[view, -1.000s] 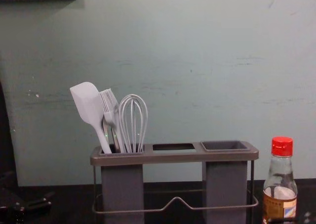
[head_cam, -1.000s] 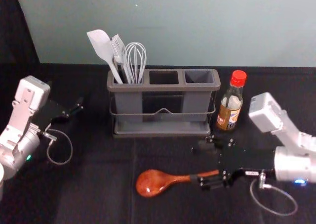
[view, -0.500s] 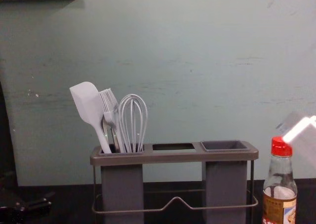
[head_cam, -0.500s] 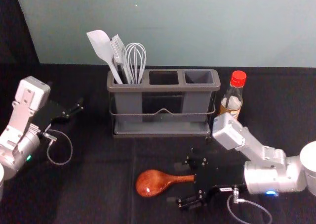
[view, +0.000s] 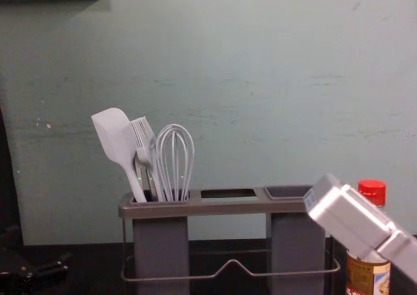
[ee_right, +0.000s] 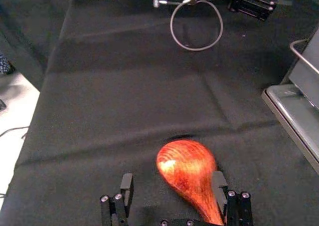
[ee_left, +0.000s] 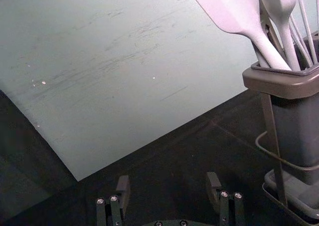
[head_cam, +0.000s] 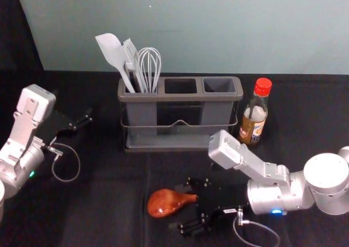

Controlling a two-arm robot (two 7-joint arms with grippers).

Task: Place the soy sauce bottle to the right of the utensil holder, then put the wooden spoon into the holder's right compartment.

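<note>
Left gripper (ee_left: 168, 183): parked at left, fingers apart | Wooden spoon (head_cam: 163, 203), flat before the utensil holder (head_cam: 180, 97): we should centre its handle, nearer the holder-side finger, before closing | Right gripper (ee_right: 173, 181): reaching leftward, low, spread astride the handle | Soy sauce bottle (head_cam: 254, 116): upright, right of the holder

Silvery arms (head_cam: 277, 197) carry looped grey cables (ee_right: 196, 49) — one blue light (head_cam: 277, 211), one green light (head_cam: 31, 174).
</note>
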